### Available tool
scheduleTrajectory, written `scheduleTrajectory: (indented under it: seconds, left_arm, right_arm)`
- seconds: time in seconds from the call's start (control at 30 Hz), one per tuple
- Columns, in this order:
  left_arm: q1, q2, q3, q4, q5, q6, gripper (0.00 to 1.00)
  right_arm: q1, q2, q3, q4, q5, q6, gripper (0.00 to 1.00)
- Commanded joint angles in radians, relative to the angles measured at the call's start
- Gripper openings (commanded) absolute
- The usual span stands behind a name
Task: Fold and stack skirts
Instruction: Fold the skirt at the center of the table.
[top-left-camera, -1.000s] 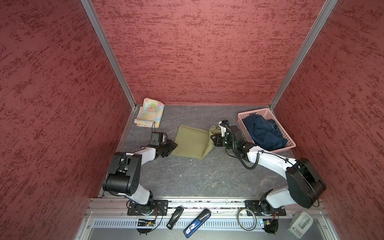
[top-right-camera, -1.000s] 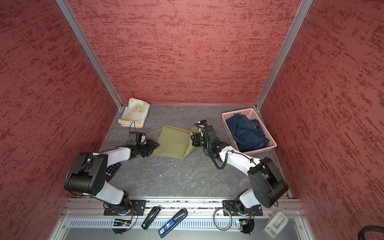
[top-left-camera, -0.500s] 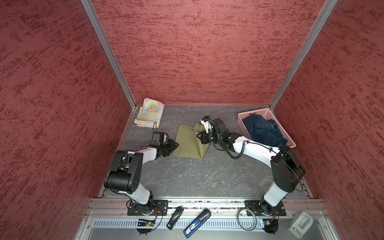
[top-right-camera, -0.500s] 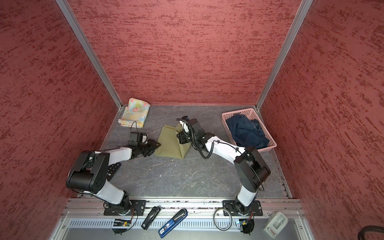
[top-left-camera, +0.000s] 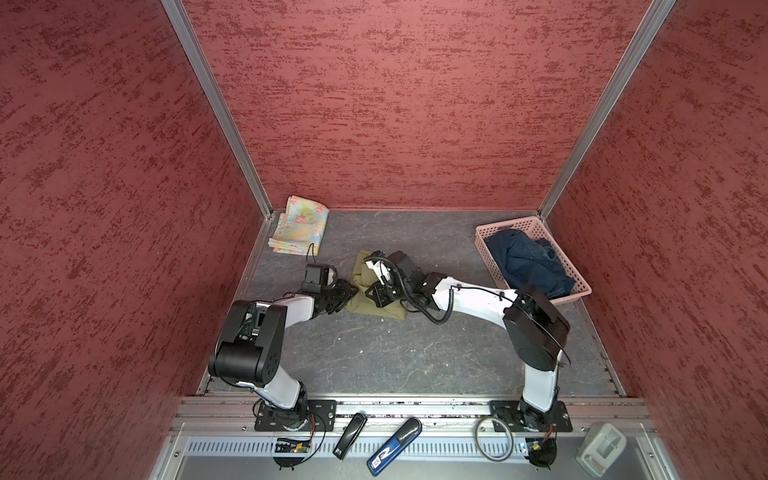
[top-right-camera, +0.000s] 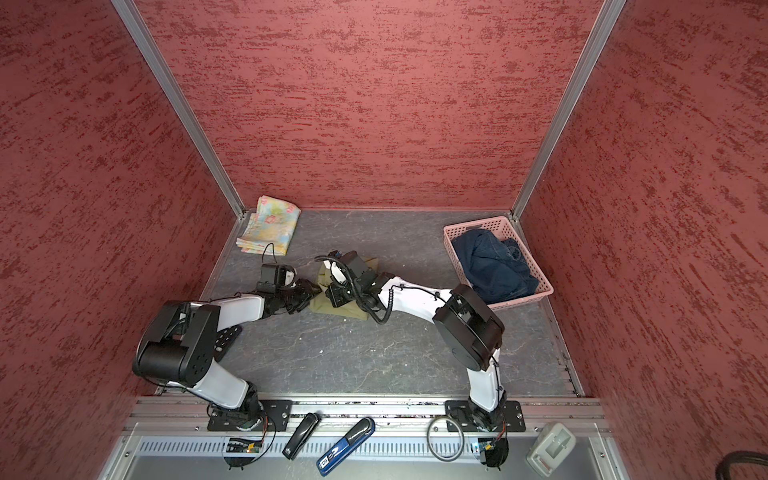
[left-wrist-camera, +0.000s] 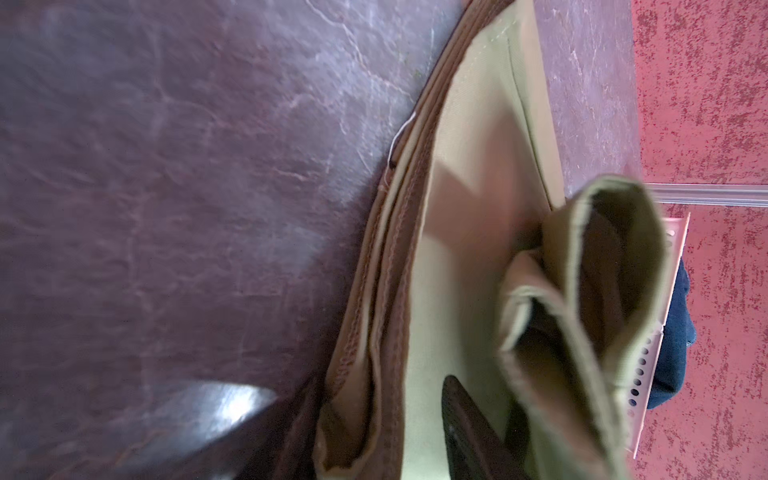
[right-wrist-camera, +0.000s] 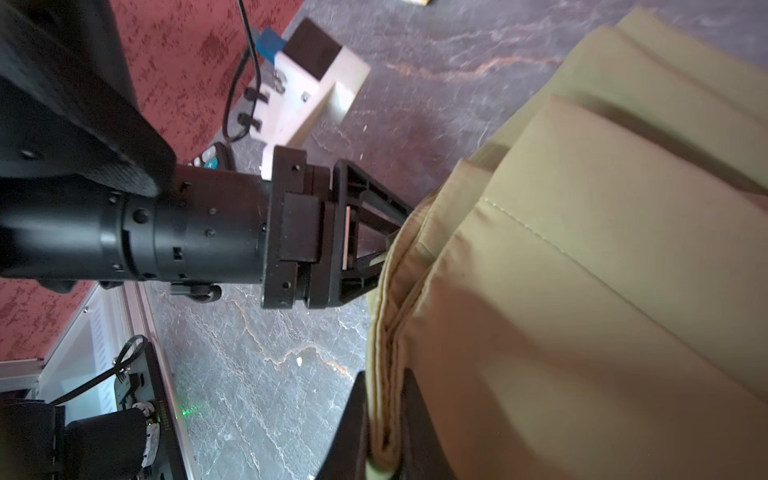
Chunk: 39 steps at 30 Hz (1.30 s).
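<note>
Green skirt (top-left-camera: 360, 276) hides the left gripper (right-wrist-camera: 388, 241) tips, grip unclear. Right gripper (right-wrist-camera: 384, 424), stretched low across, pinches the skirt's fold.

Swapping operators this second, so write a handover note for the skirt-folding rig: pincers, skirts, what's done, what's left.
The right pincer is shut on a lifted flap of the olive skirt, which is partway through a fold at mid-table.
The left pincer has its jaws astride that skirt's opposite edge; I can't tell whether they clamp it.
The floral skirt lies folded in the far left corner of the table.
The denim skirt is crumpled in the pink basket.
Done: floral folded.
Left: finish the olive fold, stack it on the floral, then fold and stack the denim.
</note>
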<state>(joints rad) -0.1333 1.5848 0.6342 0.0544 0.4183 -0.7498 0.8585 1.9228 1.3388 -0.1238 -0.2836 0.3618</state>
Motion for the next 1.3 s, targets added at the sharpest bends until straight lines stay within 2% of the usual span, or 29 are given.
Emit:
scheduleTrajectory:
  seconds: [0.0,0.13,0.37,0.57,0.93,1.13,1.17,1.2,1.23,1.27]
  left_arm:
    - [-0.012,0.014,-0.025,-0.014,0.005,-0.002,0.49]
    - [-0.012,0.007,-0.032,-0.013,0.006,-0.005,0.48]
    - [-0.012,-0.002,-0.040,-0.011,0.012,-0.005,0.49]
    - [-0.012,-0.010,-0.040,-0.016,0.012,-0.005,0.48]
    - [-0.004,-0.007,-0.040,-0.019,0.016,-0.003,0.48]
    - [0.006,-0.007,-0.039,-0.026,0.017,0.001,0.48]
    - [0.008,-0.007,-0.039,-0.029,0.017,0.000,0.48]
    - [0.011,-0.009,-0.039,-0.031,0.019,0.001,0.48]
    - [0.014,-0.012,-0.038,-0.032,0.020,0.002,0.48]
    - [0.017,-0.015,-0.035,-0.037,0.020,0.004,0.49]
  right_arm:
    - [0.004,0.018,0.039,0.010,-0.020,0.016,0.00]
    - [0.005,0.034,0.056,-0.004,0.003,0.023,0.00]
    - [0.005,0.008,0.060,0.018,0.140,0.071,0.00]
    - [0.005,-0.009,0.067,0.062,0.206,0.102,0.00]
    - [0.013,0.105,0.137,0.078,0.168,0.129,0.00]
    - [0.021,0.123,0.114,0.093,0.137,0.124,0.00]
    - [0.020,0.120,0.109,0.093,0.134,0.124,0.02]
    - [0.020,0.114,0.103,0.095,0.125,0.121,0.14]
    - [0.020,0.103,0.102,0.095,0.120,0.112,0.29]
    - [0.020,0.090,0.105,0.087,0.125,0.104,0.39]
